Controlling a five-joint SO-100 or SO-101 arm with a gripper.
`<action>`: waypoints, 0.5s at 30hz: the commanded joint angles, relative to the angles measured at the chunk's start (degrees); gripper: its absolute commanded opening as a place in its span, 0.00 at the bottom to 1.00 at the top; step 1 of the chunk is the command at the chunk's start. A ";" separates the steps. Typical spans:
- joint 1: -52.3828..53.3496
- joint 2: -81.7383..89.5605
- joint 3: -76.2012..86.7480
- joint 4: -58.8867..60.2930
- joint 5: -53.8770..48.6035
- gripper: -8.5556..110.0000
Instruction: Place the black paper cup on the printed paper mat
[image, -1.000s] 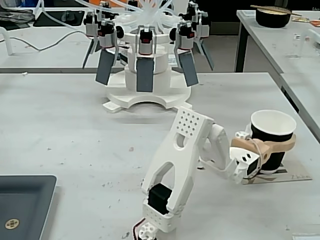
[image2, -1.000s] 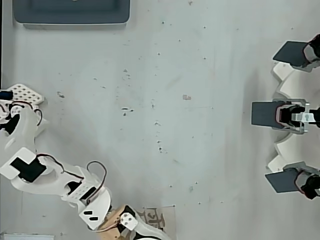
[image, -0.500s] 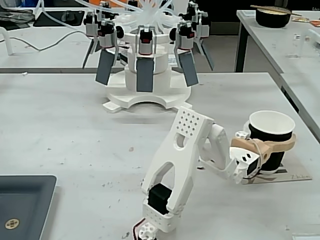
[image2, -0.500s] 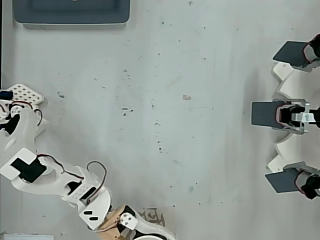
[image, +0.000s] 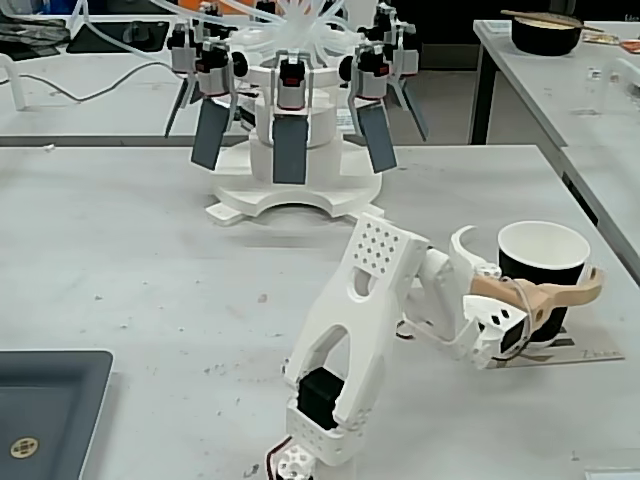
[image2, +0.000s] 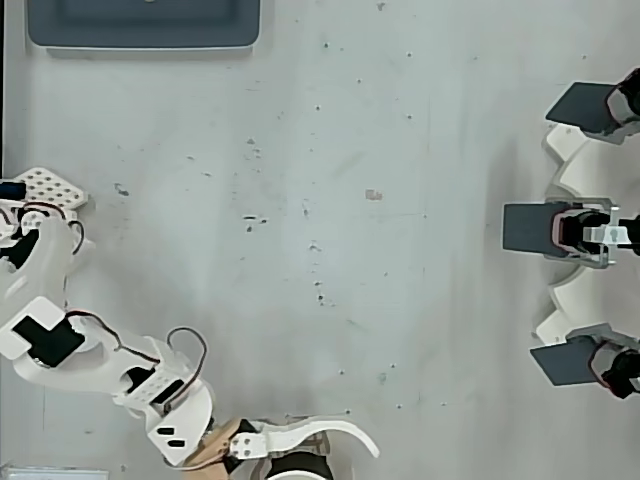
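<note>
Fixed view showed the black paper cup (image: 543, 276) upright on the printed paper mat (image: 590, 352), the pincer (image: 528, 266) spread wide around it, released. Empty, thin-walled paper, it looked light and crushable, best held gently at mid-body. Faint print at the mat's corner was too small to read

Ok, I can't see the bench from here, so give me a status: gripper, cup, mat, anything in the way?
Gripper open, fingers either side of the black paper cup. Cup upright on the printed paper mat. Nothing in the way.
</note>
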 joint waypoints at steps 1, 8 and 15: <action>1.85 5.19 0.79 0.18 -0.44 0.55; 3.60 11.43 8.79 0.18 -0.53 0.60; 3.60 22.68 20.21 0.18 -0.53 0.62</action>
